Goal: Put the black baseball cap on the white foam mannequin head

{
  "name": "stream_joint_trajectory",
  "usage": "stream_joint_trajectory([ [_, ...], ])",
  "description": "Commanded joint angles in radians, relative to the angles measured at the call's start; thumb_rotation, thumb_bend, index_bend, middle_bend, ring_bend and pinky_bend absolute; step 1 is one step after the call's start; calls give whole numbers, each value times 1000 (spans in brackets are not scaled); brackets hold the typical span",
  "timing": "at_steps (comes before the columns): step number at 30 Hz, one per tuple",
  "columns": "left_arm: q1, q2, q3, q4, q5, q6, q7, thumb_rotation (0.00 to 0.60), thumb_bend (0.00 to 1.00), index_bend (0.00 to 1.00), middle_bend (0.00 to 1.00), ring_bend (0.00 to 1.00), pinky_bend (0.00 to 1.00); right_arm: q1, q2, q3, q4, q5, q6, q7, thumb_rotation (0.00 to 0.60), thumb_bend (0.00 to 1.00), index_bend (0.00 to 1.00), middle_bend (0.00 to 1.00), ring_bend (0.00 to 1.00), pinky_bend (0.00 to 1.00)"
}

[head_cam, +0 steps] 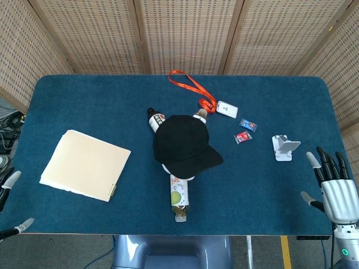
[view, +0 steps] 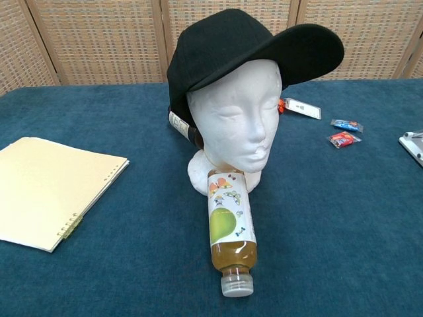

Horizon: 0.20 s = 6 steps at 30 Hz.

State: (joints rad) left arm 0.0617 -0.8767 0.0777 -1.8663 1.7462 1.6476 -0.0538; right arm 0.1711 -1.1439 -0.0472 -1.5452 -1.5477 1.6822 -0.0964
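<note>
The cap (view: 244,49) sits on the mannequin head (view: 234,125) at the middle of the surface (head_cam: 84,106), with one bottle (view: 228,238) lying just in front of the head's base and another bottle (head_cam: 155,120) lying behind it. A notebook (head_cam: 84,165) lies well to the left. Behind and to the right lie a lanyard with badge (head_cam: 216,103), then two small packets (head_cam: 245,130) and a stand (head_cam: 284,147) further right; the right hand (head_cam: 336,190) hovers at the near right edge.

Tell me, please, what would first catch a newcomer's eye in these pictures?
The black baseball cap sitting on the white foam mannequin head at mid-table, brim jutting sideways. A tea bottle lies flat against the head's base, and the right hand, fingers spread, hangs empty at the table's near right corner.
</note>
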Motion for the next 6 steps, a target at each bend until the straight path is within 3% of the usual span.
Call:
stream_joint_trajectory([
  [1,1,-2,1,3,2,2,3,600,0,0,0,0,0,-17,-35,-41,36,-31,-60,-71,600,0,0,0,0,0],
  [6,4,-4,2,6,7,7,2,600,0,0,0,0,0,-25,-60,-38,40,-55,-54,-125,600,0,0,0,0,0],
])
